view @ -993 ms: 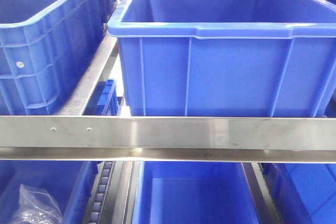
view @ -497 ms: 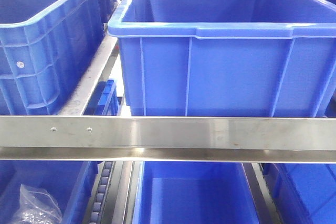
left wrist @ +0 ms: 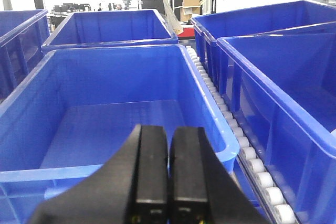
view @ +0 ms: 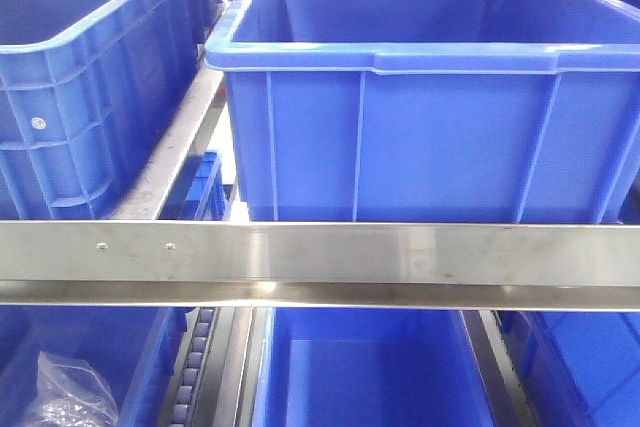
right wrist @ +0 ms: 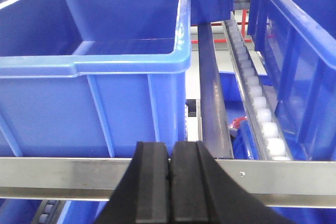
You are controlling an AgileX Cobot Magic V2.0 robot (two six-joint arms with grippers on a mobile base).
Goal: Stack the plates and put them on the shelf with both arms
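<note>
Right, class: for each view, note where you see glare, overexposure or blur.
Front view: glare streak along the steel rail, blown-out white at top right. Left wrist view: overexposed background hall, blurred tool up close. Right wrist view: bright sheen on the crate rim, white rollers washed out.

No visible change in the front view across the last second; crate [view: 420,97], left crate [view: 90,77] and shelf rail [view: 320,257] show no shift; bagged item [view: 65,392] at lower left looks the same; no arm or plate has come into that view; wrist views have no earlier frames to compare.
</note>
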